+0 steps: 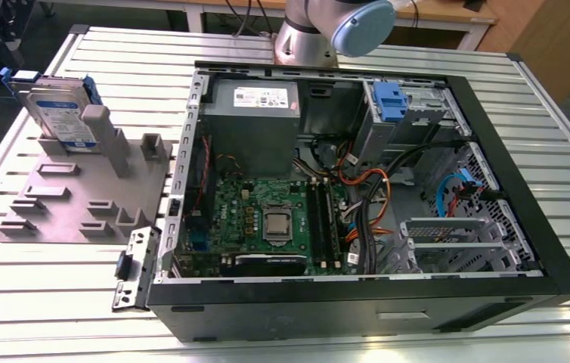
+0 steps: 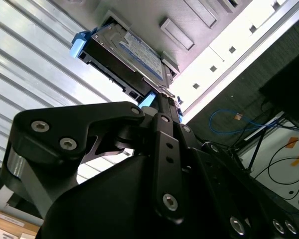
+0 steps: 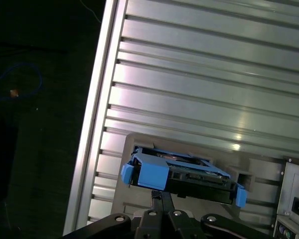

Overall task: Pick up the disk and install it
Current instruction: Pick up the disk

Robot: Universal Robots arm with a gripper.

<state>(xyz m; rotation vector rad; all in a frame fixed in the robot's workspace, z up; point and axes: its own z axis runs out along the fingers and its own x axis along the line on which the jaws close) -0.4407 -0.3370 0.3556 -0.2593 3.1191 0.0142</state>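
The disk, a silver drive with a white-and-blue label and blue rails, stands on edge in a slot of the grey fixture at the exterior view's left. Both wrist views look down on it: the disk shows its labelled face in the second, and the disk shows its top edge and blue rail ends in the first. My gripper hangs above it, apart from it, fingers drawn together with nothing between them. In the second wrist view the gripper points at the disk's blue rail end.
The open computer case lies on the slatted metal table, with a grey power supply, a motherboard and a drive bay with a blue latch inside. The arm's base stands behind the case. Past the table edge lies dark floor with cables.
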